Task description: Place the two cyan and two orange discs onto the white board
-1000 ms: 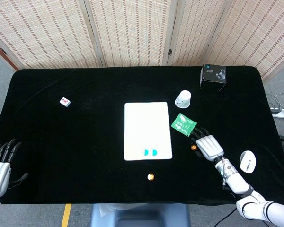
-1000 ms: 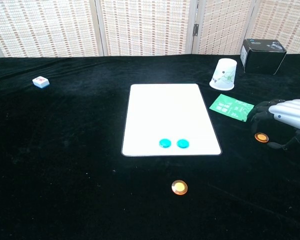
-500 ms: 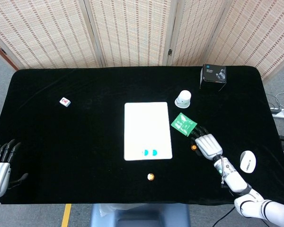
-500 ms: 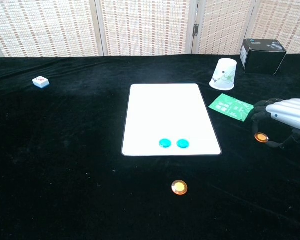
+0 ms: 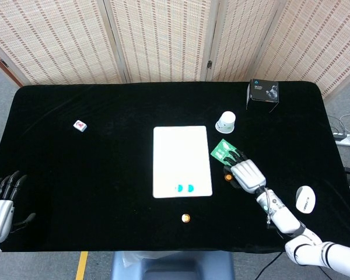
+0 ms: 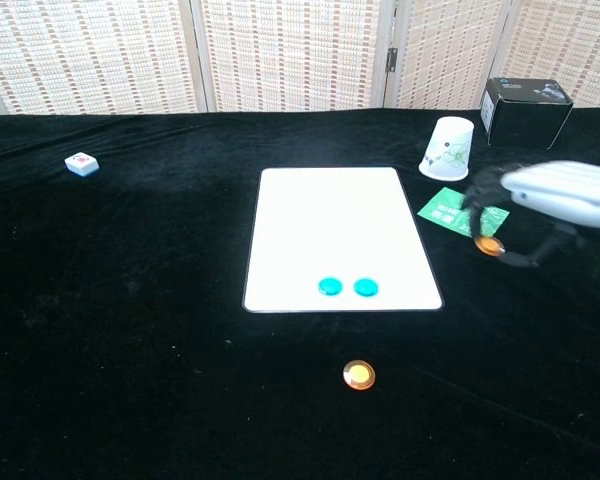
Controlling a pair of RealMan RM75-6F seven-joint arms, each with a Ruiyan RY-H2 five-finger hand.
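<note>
Two cyan discs lie side by side near the front edge of the white board. One orange disc rests on the black cloth in front of the board. My right hand pinches the other orange disc and holds it above the cloth, to the right of the board and over the edge of a green packet. My left hand hangs open at the table's front left corner.
A white paper cup stands upside down behind the green packet. A black box sits at the back right. A small white tile lies at the far left. A white mouse-like object sits at the right.
My right hand has lifted the orange disc off the cloth and carried it left, toward the board. The left hand has stayed put.
</note>
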